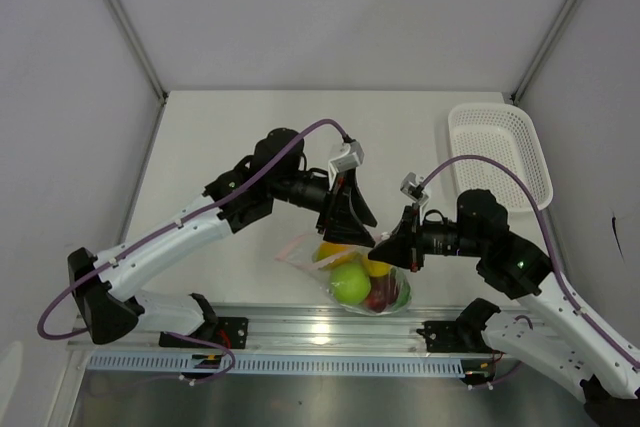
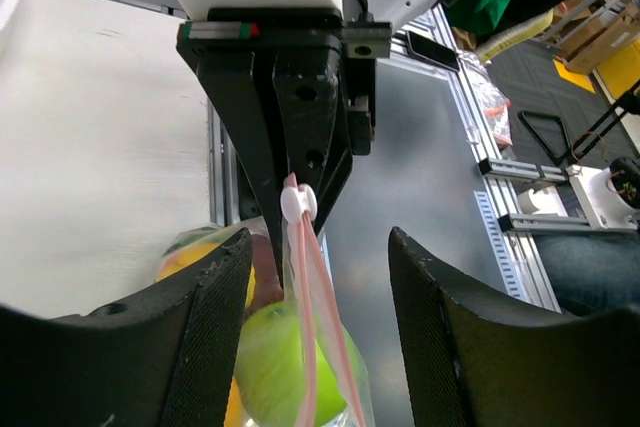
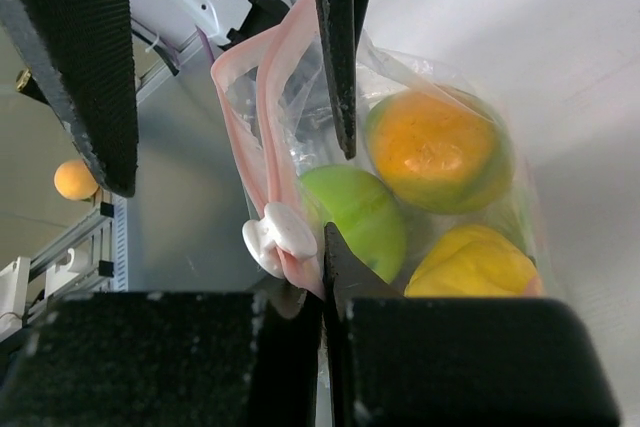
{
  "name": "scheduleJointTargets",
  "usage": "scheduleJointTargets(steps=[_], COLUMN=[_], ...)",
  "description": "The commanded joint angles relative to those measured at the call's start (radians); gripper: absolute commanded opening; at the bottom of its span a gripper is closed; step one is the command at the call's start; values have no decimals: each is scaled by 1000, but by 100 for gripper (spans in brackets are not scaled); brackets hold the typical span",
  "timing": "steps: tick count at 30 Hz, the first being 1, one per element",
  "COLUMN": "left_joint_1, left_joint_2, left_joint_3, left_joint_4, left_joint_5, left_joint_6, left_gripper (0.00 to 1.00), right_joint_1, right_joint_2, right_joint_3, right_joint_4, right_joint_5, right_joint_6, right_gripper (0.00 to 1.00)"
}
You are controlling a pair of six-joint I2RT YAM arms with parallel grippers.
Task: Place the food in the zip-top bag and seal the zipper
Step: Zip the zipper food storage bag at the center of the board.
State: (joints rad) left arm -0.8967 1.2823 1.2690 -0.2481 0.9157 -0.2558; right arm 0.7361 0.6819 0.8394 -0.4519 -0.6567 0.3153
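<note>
The clear crinkly plastic zip-top bag, holding a green apple, an orange fruit and a yellow fruit, is seen at the top view's lower centre. Its narrow pink zipper strip is clamped beside the white slider by the right gripper. The strip is straddled by the left gripper, whose jaws are spread apart.

Glossy clear plastic bag; matt table
</note>
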Motion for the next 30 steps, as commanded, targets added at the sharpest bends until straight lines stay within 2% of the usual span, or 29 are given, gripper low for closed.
scheduleJointTargets(steps=[1, 4, 9, 15, 30], left_joint_1=[-10, -28, -57, -84, -96], left_joint_2=[15, 22, 35, 46, 69], left_joint_3=[47, 52, 63, 69, 79], left_joint_4=[44, 53, 43, 38, 23], left_joint_5=[-27, -51, -103, -175, -187], left_joint_6=[-13, -14, -2, 3, 6], left_gripper=[59, 52, 54, 50, 28], right_joint_1=[-4, -4, -4, -6, -7], right_joint_2=[-2, -7, -12, -21, -30], right_joint_3=[7, 12, 12, 12, 18], right_joint_4=[62, 50, 45, 38, 30], right_joint_5=[-20, -4, 6, 11, 17], right_joint_6=[21, 22, 34, 28, 30], right_gripper=[0, 0, 0, 0, 0])
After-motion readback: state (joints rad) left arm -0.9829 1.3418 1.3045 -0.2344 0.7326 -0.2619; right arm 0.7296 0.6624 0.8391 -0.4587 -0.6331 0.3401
